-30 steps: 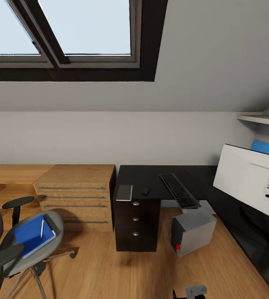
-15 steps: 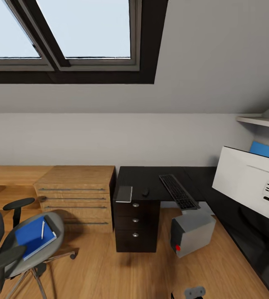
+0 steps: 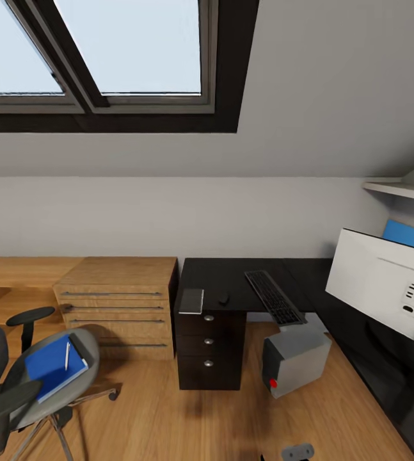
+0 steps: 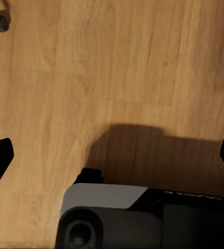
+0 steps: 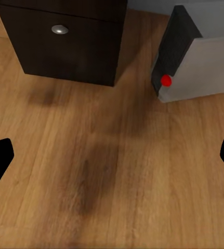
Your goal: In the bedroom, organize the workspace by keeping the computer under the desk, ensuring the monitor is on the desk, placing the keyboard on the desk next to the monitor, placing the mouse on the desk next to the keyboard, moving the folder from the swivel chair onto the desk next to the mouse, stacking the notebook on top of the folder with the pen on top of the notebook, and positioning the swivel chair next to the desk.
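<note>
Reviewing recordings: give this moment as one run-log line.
folder with pen on swivel chair | keyboard on desk | left gripper open | right gripper open

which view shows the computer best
The head view: the whole computer stands on the floor beside the desk drawer unit. The right wrist view catches only its front corner with the red dot.

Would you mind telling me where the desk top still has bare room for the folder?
The desk is bare behind the notebook and mouse, up to the wall. The corner between the keyboard and monitor also looks free. The front edge above the drawers holds the notebook and mouse.
</note>
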